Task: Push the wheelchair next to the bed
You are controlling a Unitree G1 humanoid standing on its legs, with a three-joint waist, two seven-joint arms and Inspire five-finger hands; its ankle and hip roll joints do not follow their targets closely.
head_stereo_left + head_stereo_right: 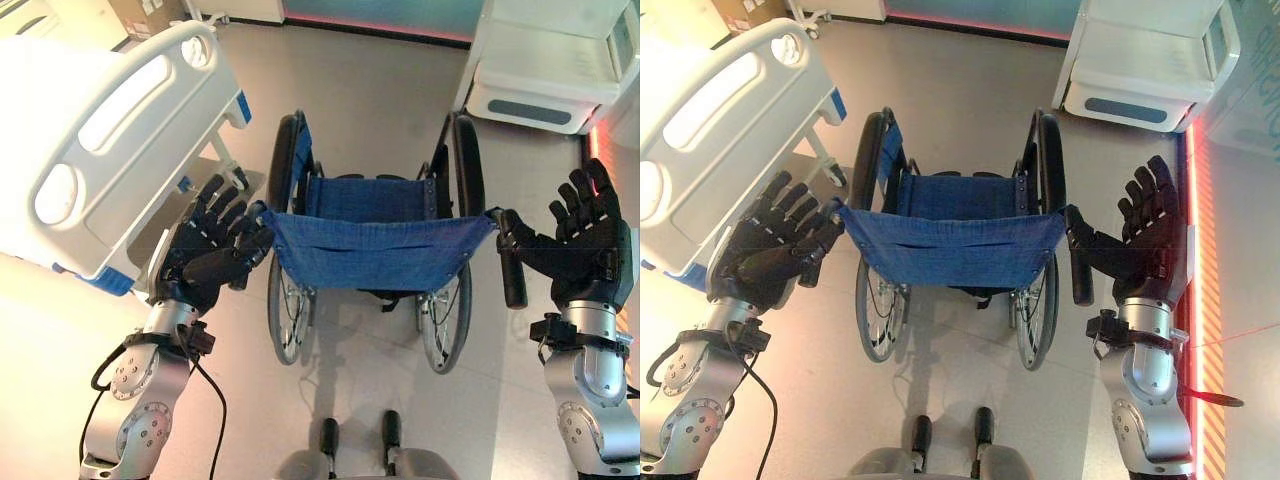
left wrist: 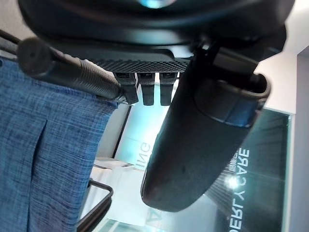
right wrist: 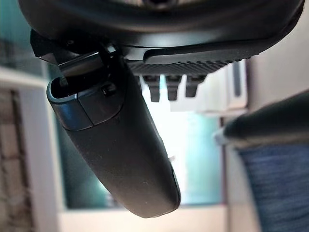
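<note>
The wheelchair (image 1: pixel 375 250) stands on the floor (image 1: pixel 370 100) directly ahead of the robot, its blue backrest (image 1: pixel 375 250) facing the camera and its seat pointing away. The bed (image 1: pixel 110 140) lies at the floor's near-left side, its white footboard just beside the wheelchair's left wheel (image 1: pixel 285 165). A white cabinet (image 1: pixel 550 70) stands well apart at the far right.

The left hand (image 1: pixel 210 250) is at the left push handle (image 2: pixel 67 72). The handle runs across the palm in the left wrist view, with the thumb (image 2: pixel 203 140) below it; fingers are relaxed and not wrapped around the handle. The right hand (image 1: pixel 580 235) is spread with fingers straight, and the right push handle (image 1: pixel 512 262) lies at the tip of its thumb, away from the palm. Whether the thumb touches the handle cannot be determined.

Key relation: both handles lie between the hands, one per hand, at the top corners of the backrest. The wheelchair's long axis points straight ahead, while the bed lies to its left. The coming move probably requires closing both hands on the handles, then a push biased to the left.
</note>
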